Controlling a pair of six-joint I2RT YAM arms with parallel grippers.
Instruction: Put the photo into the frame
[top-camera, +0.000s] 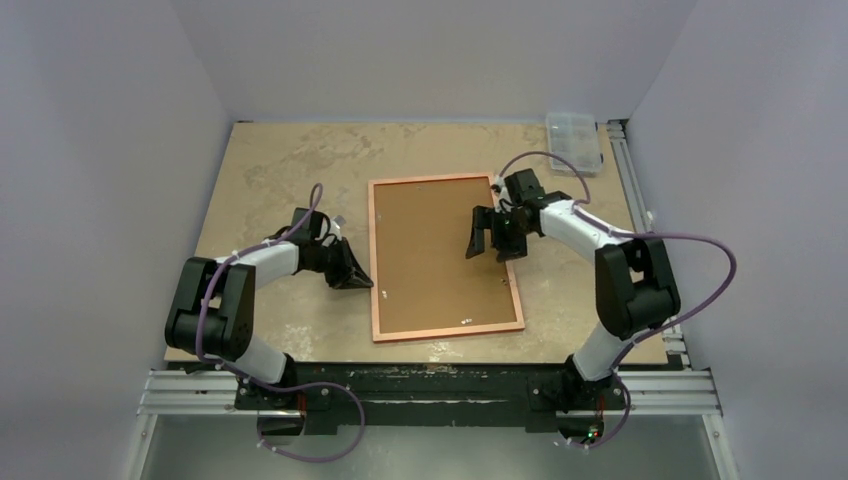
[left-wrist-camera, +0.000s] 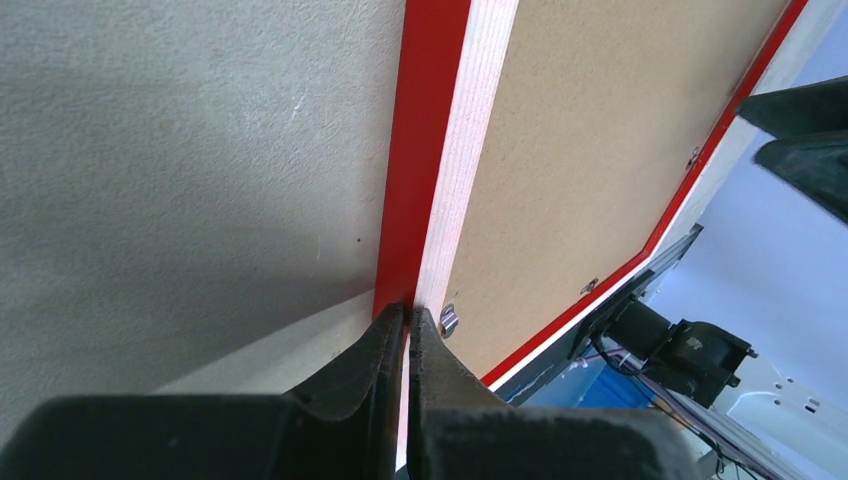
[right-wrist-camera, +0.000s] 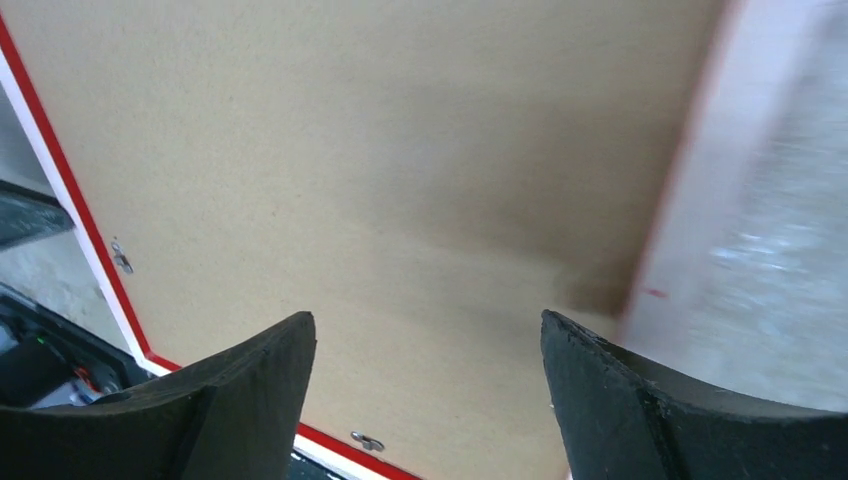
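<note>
One red-edged frame (left-wrist-camera: 418, 150) lies brown back up; left gripper (left-wrist-camera: 408, 318) jaws closed at its edge, right gripper (right-wrist-camera: 430, 335) jaws wide, empty.

The frame (top-camera: 372, 260) lies flat on the table (top-camera: 280, 170) ahead of me, roughly midway between my two sides, with its back facing up. It is a thin-edged rectangle whose long sides run away from me, and it is turned slightly so the near end sits further to my right than the far end. From above the rim looks copper-brown. Seen close at its left edge, the outer side is bright red with a pale strip just inside it. A plain brown board (top-camera: 440, 255) fills the opening from edge to edge. Small metal clips (left-wrist-camera: 448, 321) sit along the inner rim.
</note>
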